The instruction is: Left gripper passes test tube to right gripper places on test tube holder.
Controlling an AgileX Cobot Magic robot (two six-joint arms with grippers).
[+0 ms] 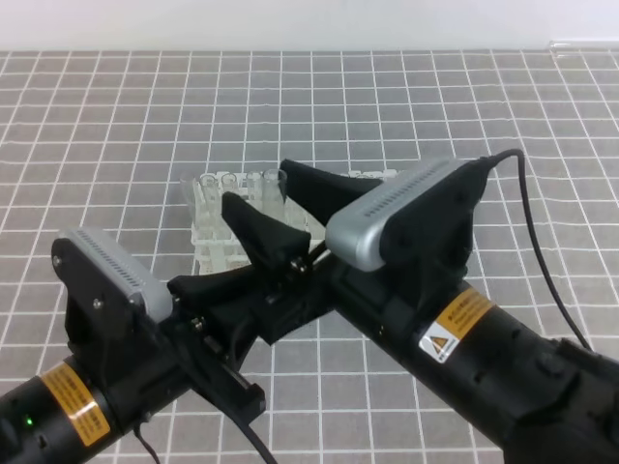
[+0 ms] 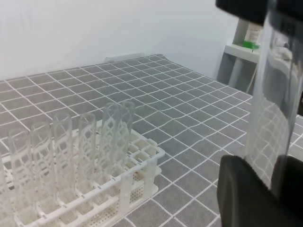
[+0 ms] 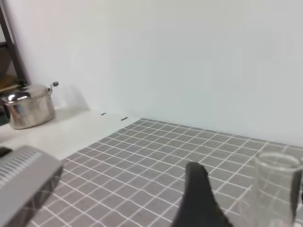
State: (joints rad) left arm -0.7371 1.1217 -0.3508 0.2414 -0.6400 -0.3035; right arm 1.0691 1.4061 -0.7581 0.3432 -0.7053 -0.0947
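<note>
In the left wrist view the clear test tube (image 2: 273, 109) stands upright, with my left gripper (image 2: 272, 187) shut on its lower part. My right gripper (image 1: 256, 184) is open wide, its two black fingers (image 1: 319, 188) spread either side of the tube. The right wrist view shows the tube's open rim (image 3: 277, 163) to the right of one finger (image 3: 196, 198), apart from it. In the exterior view my left gripper (image 1: 293, 259) reaches under the right one, and I cannot pick the held tube out from the tubes behind it. The white test tube holder (image 2: 142, 158) stands on the grid mat (image 1: 116, 126), carrying several clear tubes (image 2: 85, 146).
In the exterior view the holder (image 1: 218, 242) sits just behind both grippers. A black cable (image 1: 537, 242) loops off the right arm. A steel pot (image 3: 28, 106) stands on a white surface beyond the mat's edge. A shelf (image 2: 248, 49) is at the far right.
</note>
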